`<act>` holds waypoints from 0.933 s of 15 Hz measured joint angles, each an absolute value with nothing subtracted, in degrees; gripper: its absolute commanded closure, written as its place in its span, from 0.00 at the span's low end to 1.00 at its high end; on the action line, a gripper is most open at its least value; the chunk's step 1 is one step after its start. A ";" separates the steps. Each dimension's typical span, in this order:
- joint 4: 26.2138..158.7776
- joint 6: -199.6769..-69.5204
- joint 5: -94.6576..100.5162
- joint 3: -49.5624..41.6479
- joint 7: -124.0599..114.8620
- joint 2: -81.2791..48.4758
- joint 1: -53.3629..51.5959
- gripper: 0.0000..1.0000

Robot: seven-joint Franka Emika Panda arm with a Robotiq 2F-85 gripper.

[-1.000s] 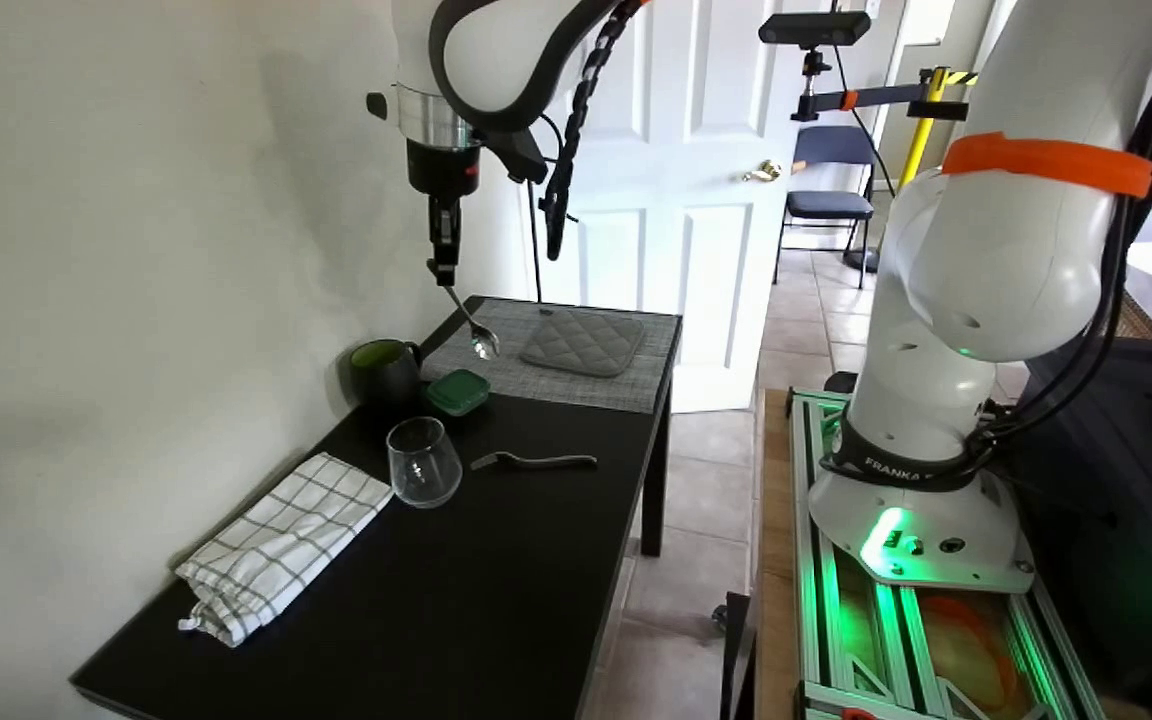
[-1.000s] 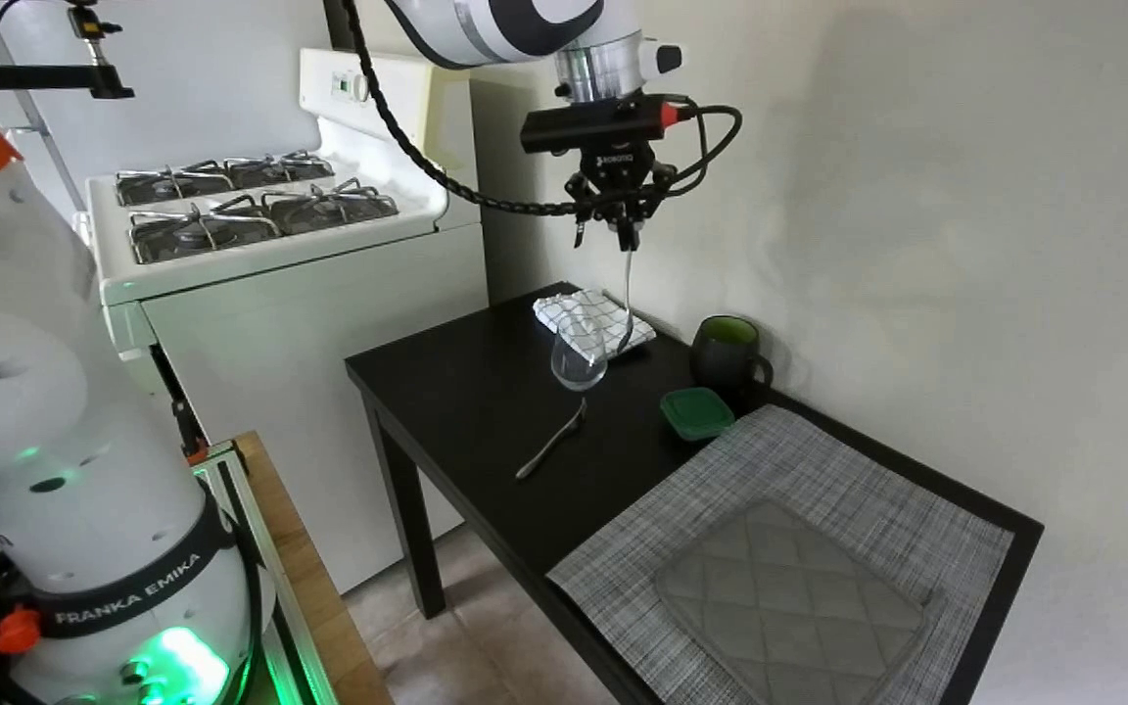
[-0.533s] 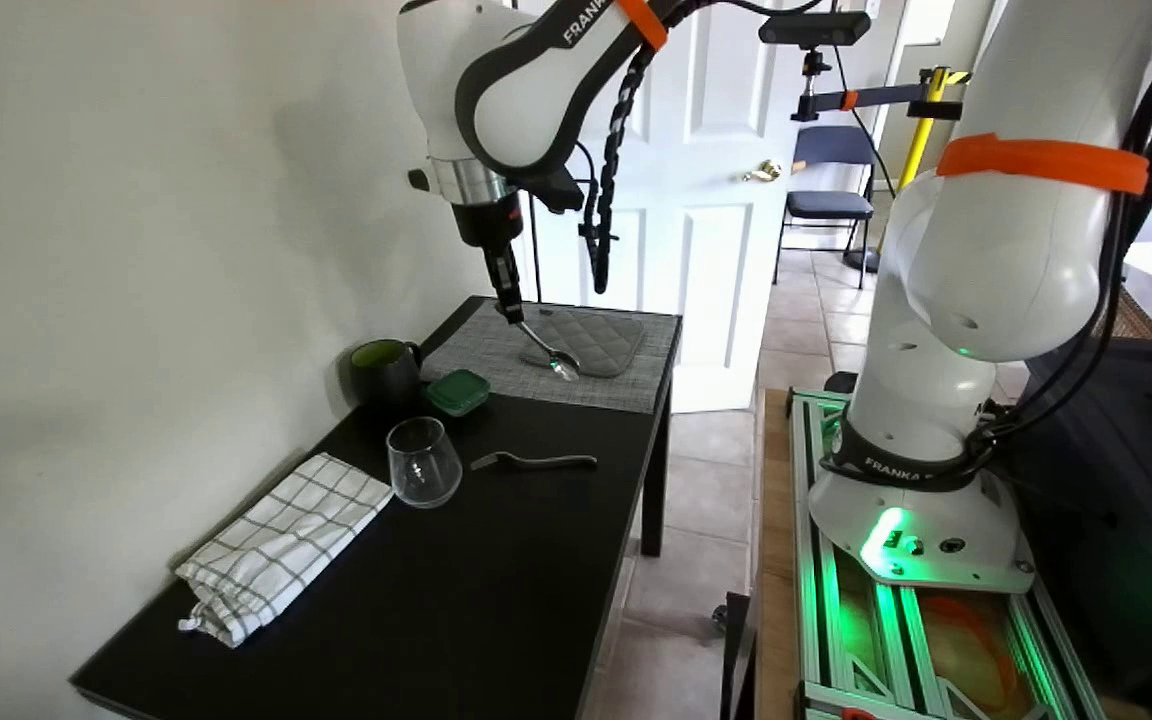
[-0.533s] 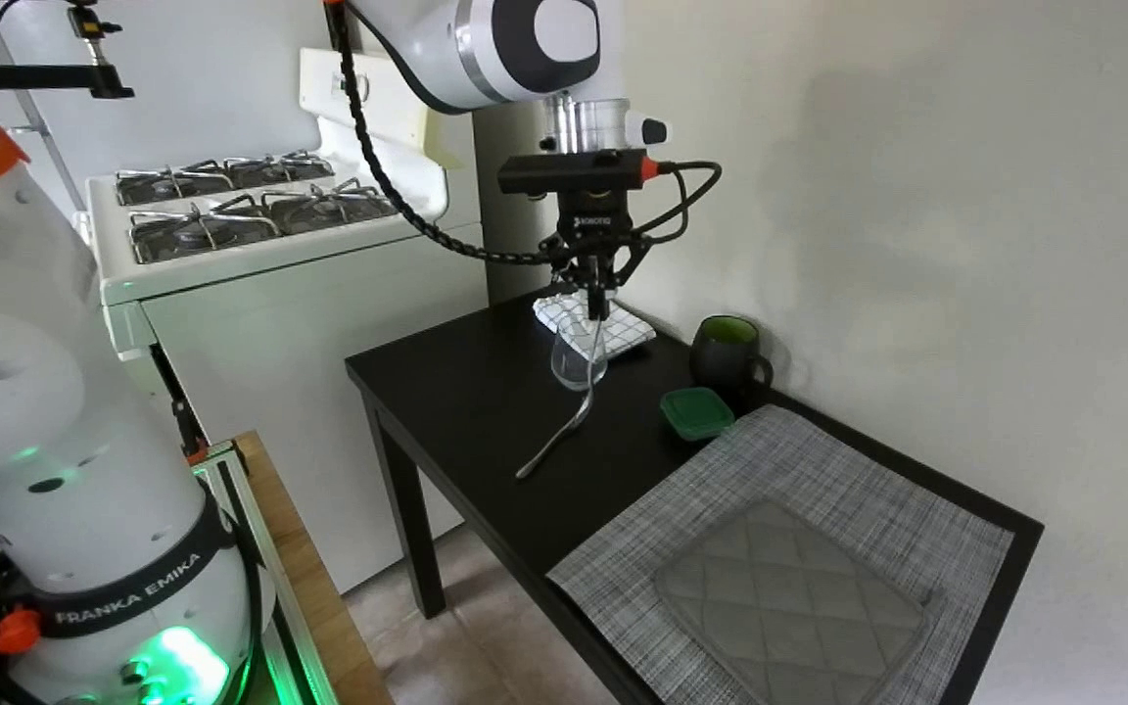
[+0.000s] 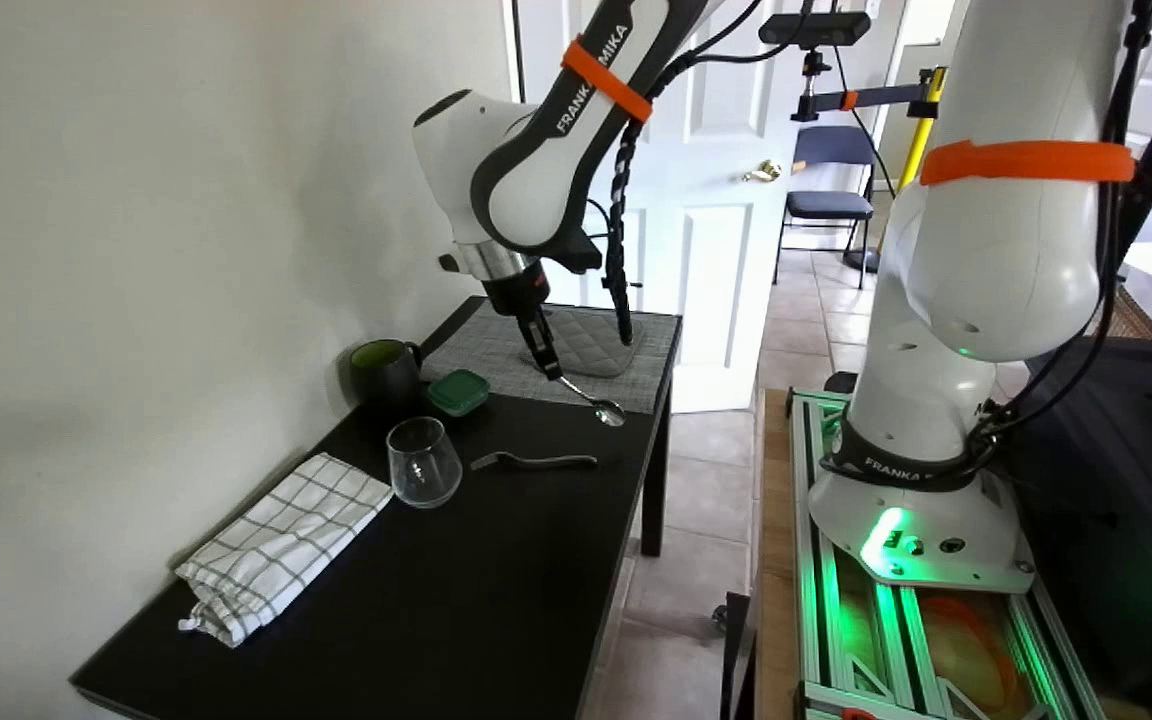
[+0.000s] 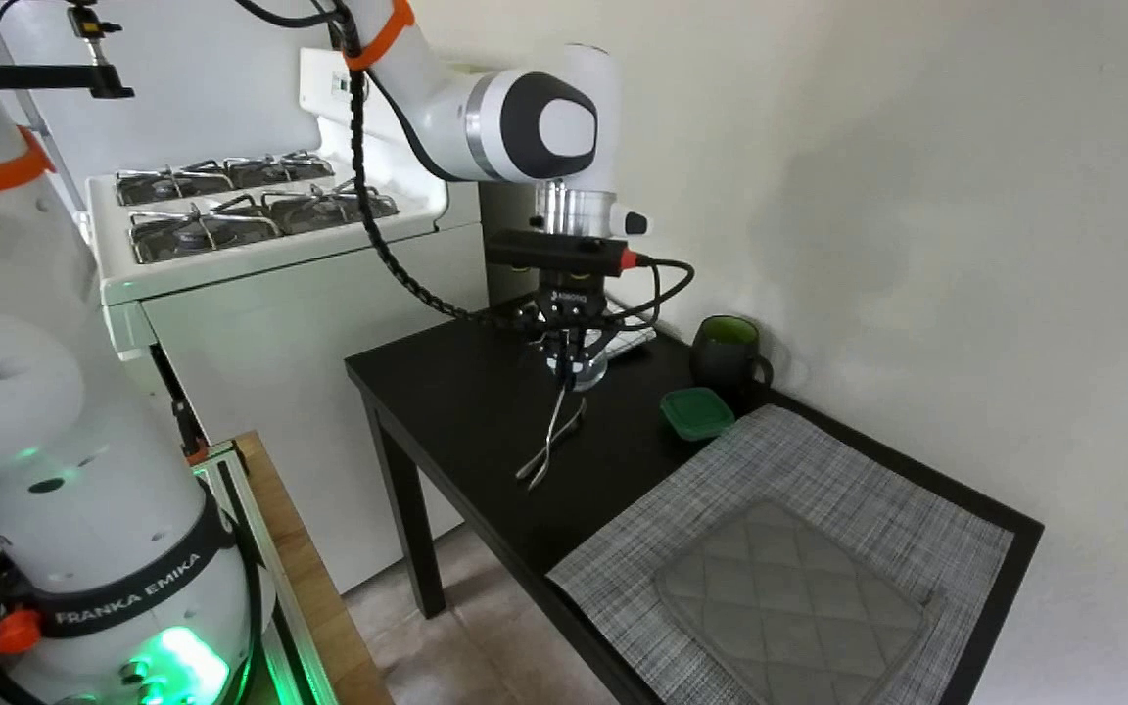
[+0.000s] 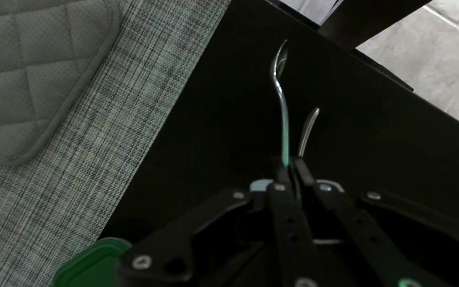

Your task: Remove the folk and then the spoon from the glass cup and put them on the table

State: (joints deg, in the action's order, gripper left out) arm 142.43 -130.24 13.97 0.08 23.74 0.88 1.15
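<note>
My gripper (image 5: 551,374) is shut on the handle end of the spoon (image 5: 608,411) and holds it slanted, bowl lowest, above the black table (image 5: 496,590). In the wrist view the spoon (image 7: 283,103) runs forward from the closed fingertips (image 7: 290,164). The fork (image 5: 541,462) lies flat on the table; in the wrist view only its handle end (image 7: 308,129) shows past the fingers. The glass cup (image 5: 424,465) stands upright and empty beside the fork's tines. In an exterior view the gripper (image 6: 567,382) partly hides the cup (image 6: 591,374), and the spoon (image 6: 550,436) crosses in front of the fork (image 6: 569,423).
A dark mug (image 5: 383,372) and a green lidded container (image 5: 458,392) stand by the wall. A checked cloth (image 5: 286,540) lies beside the cup. A grey placemat (image 6: 642,548) with a quilted pad (image 6: 789,597) covers one table end. A stove (image 6: 309,313) stands beyond the table.
My gripper has come down with the spoon and moved away from the wall, toward the fork's handle side. The spoon has tilted flatter. The fork and cup have not moved.
</note>
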 measured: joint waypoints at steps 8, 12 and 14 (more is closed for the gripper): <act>142.39 -137.86 13.90 -0.19 23.63 -6.20 1.37 0.98; 142.20 -140.58 13.63 -0.24 23.40 -8.57 1.55 0.98; 142.06 -142.02 13.44 -0.24 23.14 -9.77 1.70 0.98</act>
State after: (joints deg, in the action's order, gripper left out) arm 142.06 -142.02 13.44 -0.24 23.14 -9.77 1.70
